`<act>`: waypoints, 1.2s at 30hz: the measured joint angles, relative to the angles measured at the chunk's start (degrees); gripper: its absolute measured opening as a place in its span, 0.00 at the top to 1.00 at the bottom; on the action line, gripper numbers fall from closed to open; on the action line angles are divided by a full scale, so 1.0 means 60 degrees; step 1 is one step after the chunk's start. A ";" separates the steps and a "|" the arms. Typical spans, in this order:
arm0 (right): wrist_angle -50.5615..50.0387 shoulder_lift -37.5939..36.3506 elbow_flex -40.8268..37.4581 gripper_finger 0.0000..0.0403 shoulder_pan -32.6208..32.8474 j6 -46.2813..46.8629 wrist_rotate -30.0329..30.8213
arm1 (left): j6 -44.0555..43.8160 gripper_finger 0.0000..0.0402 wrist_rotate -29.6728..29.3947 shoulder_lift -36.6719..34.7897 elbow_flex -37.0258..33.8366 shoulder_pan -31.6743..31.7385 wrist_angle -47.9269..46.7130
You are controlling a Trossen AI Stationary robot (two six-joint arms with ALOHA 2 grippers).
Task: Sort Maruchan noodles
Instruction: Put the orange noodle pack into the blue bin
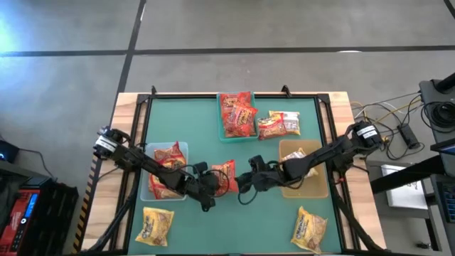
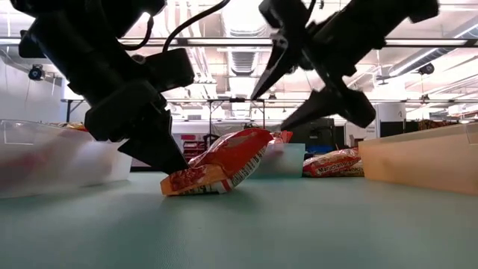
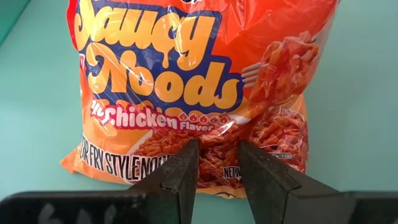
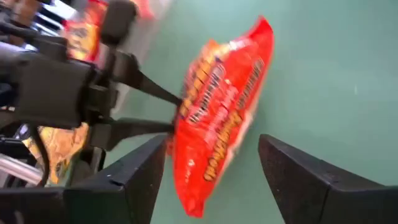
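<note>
A red-orange Maruchan noodle packet (image 1: 227, 176) sits tilted at the table's middle, and my left gripper (image 3: 217, 180) is shut on it. My right gripper (image 2: 278, 104) hangs open just above the packet's raised end (image 2: 261, 138); no touch shows. In the right wrist view the packet (image 4: 224, 112) shows beyond the gap between the right fingers. More red packets lie in the teal bin (image 1: 222, 135) and the clear bin (image 1: 183, 148). One packet lies in the tan bin (image 1: 320, 186). My left gripper pinches the packet's lower printed face, above its bottom edge (image 3: 217, 173), between its two fingers. The fingers come slanting down from the table's left. The held end (image 2: 183, 185) rests on the table and the other end tilts up.
A red packet and a white and yellow one lie on the mat beside the teal bin. Yellow packets lie near the front left (image 1: 158, 226) and front right (image 1: 309, 229). Free mat stretches along the front middle. Black rails frame the table.
</note>
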 joint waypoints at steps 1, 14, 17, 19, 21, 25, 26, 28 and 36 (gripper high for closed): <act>-0.0084 0.0000 0.0000 0.37 -0.0135 0.0113 -0.0318 | 0.0000 0.75 -0.0012 0.0003 0.0000 -0.0011 0.0000; 0.0263 0.1027 -0.0011 0.18 -0.1019 0.0129 -0.1139 | 0.0040 0.75 -0.0261 0.0015 -0.0058 -0.0055 0.0080; 0.1132 0.1447 -0.0011 0.18 -0.1069 -0.0037 -0.1489 | 0.0040 0.75 -0.0274 0.0015 -0.0062 -0.0055 0.0089; 0.1573 0.1616 -0.0009 0.19 -0.1085 -0.0195 -0.1603 | 0.0040 0.75 -0.0285 0.0015 -0.0069 -0.0055 0.0095; 0.1848 0.1691 -0.0007 0.19 -0.1085 -0.0235 -0.1673 | 0.0040 0.75 -0.0287 0.0016 -0.0072 -0.0055 0.0101; 0.2042 0.1689 0.0011 0.19 -0.1079 -0.0394 -0.1752 | 0.0040 0.75 -0.0304 0.0016 -0.0107 -0.0055 0.0167; 0.2037 0.1663 0.0009 0.19 -0.1074 -0.0421 -0.1755 | 0.0039 0.75 -0.0307 0.0015 -0.0117 -0.0055 0.0187; 0.2038 0.1581 0.0017 0.19 -0.1074 -0.0547 -0.1793 | 0.0018 0.75 -0.0310 0.0018 -0.0117 -0.0055 0.0190; 0.2121 0.1545 0.0164 0.19 -0.1071 -0.0925 -0.1756 | 0.0015 0.75 -0.0347 0.0018 -0.0138 -0.0055 0.0304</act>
